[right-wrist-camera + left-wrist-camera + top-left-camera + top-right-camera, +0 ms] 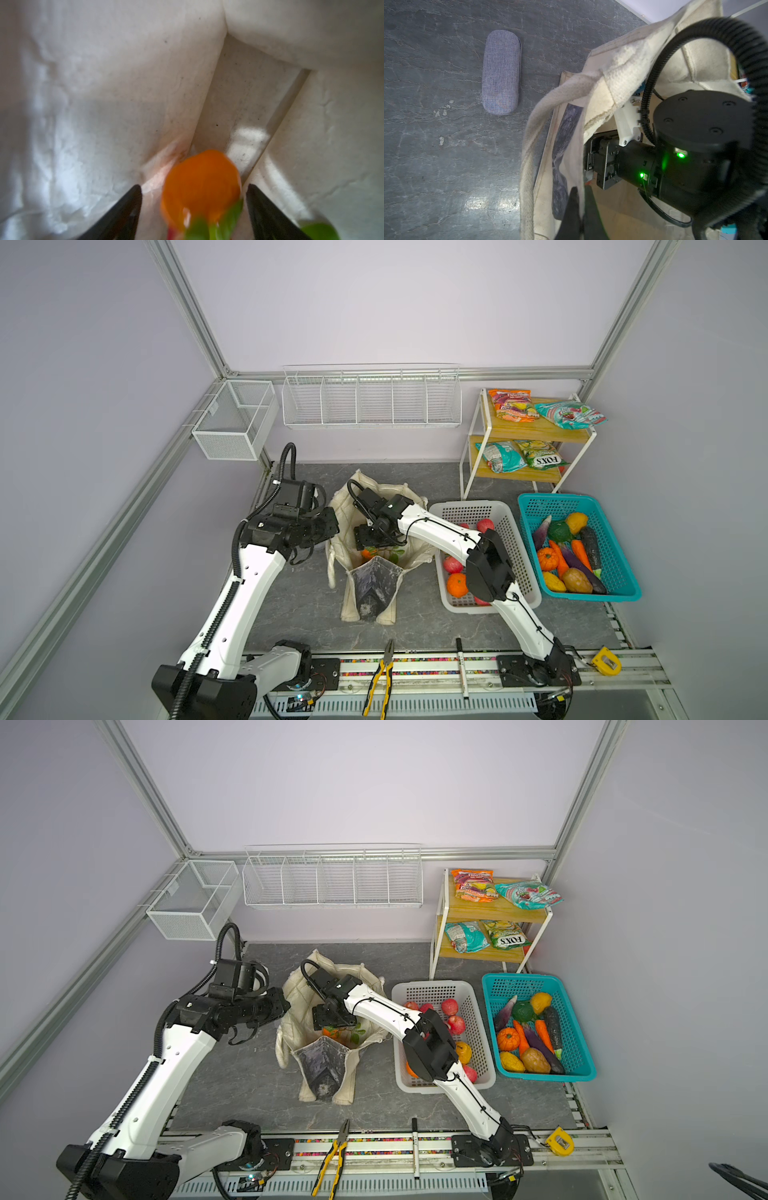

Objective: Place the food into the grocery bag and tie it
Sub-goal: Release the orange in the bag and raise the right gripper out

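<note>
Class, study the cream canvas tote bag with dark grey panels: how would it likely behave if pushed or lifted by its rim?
Probably floppy: the cream canvas tote bag has a sagging, creased rim and its strap droops limp. Its mouth would likely slump if the left gripper, pinching the rim, let go. A push would probably crumple, not slide, it.

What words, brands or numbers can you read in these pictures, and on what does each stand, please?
"FOX'S": on the green and yellow packet on the lower shelf, upside down in both top views.
Orange packet, upper teal packet, lower teal packet: print too blurred to read.
Grocery bag: marbled print, no lettering visible.
</note>
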### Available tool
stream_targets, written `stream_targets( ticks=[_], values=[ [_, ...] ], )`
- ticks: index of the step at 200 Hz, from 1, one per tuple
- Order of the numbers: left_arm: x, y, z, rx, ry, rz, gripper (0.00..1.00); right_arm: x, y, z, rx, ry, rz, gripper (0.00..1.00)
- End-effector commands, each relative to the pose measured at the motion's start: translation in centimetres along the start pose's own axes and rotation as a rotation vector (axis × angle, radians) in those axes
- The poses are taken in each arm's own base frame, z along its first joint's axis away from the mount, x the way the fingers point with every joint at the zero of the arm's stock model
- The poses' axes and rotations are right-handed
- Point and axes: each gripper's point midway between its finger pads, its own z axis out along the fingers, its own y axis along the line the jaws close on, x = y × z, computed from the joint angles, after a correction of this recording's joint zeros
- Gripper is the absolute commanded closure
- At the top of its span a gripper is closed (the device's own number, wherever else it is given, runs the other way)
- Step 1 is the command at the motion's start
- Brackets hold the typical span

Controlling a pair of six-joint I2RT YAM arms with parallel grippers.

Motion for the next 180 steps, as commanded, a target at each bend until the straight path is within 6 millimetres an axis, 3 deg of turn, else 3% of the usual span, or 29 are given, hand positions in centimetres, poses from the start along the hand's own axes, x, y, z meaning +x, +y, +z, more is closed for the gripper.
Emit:
stream_targets(
  ticks=[1,48,83,101,105,139,180],
  values=[
    [-0.4,-0.5,-0.5,0.021,-0.011,0.023,1.0,-0.2,-0.1,-3.0,0.017,-0.03,-0.024,0.1],
    [-0.4,-0.4,-0.6,0.019,-0.014,0.02,1.0,-1.9,1.8,-8.3,-0.054,-0.136,-0.063,0.02],
    [-0.3,-0.2,-0.7,0.013,-0.021,0.018,1.0,-4.1,3.1,-15.2,-0.091,-0.299,-0.107,0.02],
    [-0.3,-0.2,-0.7,0.011,-0.02,0.016,1.0,-5.1,3.4,-18.9,-0.104,-0.379,-0.115,0.04],
    [-0.3,-0.2,-0.6,0.01,-0.019,0.016,1.0,-5.3,3.5,-19.9,-0.105,-0.4,-0.116,0.09],
    [-0.3,-0.1,-0.6,0.006,-0.019,0.016,1.0,-6.2,2.5,-26.2,-0.08,-0.531,-0.133,0.12],
    [-0.2,-0.1,-0.5,0.007,-0.012,0.015,1.0,-6.0,-1.3,-31.7,-0.01,-0.611,-0.094,0.12]
  ],
)
